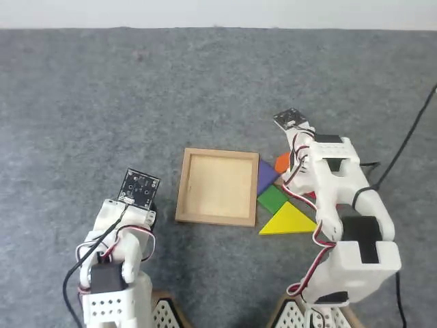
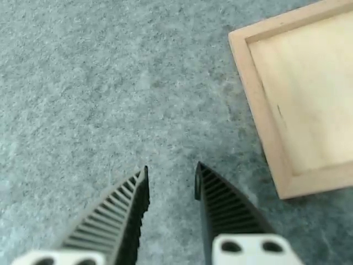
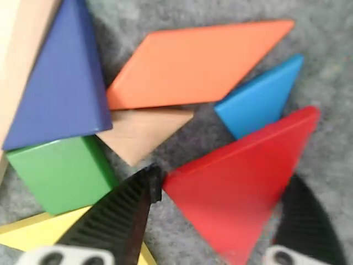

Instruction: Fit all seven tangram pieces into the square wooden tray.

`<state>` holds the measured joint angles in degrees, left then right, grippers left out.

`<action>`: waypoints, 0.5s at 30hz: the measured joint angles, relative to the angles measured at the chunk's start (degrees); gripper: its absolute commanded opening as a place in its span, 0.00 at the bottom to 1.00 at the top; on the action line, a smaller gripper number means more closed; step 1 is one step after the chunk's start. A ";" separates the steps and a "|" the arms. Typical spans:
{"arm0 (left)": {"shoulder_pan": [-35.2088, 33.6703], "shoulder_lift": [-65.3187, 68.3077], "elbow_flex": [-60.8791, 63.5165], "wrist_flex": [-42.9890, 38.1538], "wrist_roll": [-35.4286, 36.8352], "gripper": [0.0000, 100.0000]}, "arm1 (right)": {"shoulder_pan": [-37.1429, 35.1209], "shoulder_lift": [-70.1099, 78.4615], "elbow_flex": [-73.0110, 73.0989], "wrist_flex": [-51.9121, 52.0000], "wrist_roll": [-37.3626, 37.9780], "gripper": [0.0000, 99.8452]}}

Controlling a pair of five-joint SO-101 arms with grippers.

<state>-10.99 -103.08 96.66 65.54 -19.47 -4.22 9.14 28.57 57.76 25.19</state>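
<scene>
The square wooden tray (image 1: 217, 186) lies mid-table with nothing in it; one of its corners (image 2: 287, 182) lies near my left gripper (image 2: 171, 172), which is open above bare mat to the tray's left. The pieces are bunched against the tray's right side: purple triangle (image 3: 60, 94), orange parallelogram (image 3: 193, 61), light blue triangle (image 3: 259, 99), plain wood triangle (image 3: 140, 132), green square (image 3: 58, 174), yellow triangle (image 3: 33, 234) and red triangle (image 3: 242, 176). My right gripper (image 3: 220, 204) straddles the red triangle, one finger against each side. My right arm (image 1: 328, 171) covers part of the cluster in the high view.
Grey mat covers the whole table, with wide free room behind and to the left of the tray. The yellow triangle (image 1: 288, 220) and green square (image 1: 272, 199) lie to the left of the right arm, close to the tray's right rim (image 1: 255, 188).
</scene>
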 measured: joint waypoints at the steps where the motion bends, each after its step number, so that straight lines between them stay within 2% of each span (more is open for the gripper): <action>1: 0.00 0.00 0.00 0.00 0.00 0.14 | 0.09 -0.09 0.00 -0.18 0.00 0.09; 9: 0.00 0.00 0.00 0.00 0.00 0.14 | 1.58 -0.18 -0.35 -0.18 0.00 0.09; 15: 0.00 0.00 0.00 0.00 0.00 0.14 | 1.58 0.00 -4.31 7.38 0.00 0.09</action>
<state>-10.99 -103.08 96.66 65.54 -19.47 -2.64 9.14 24.26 65.14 25.19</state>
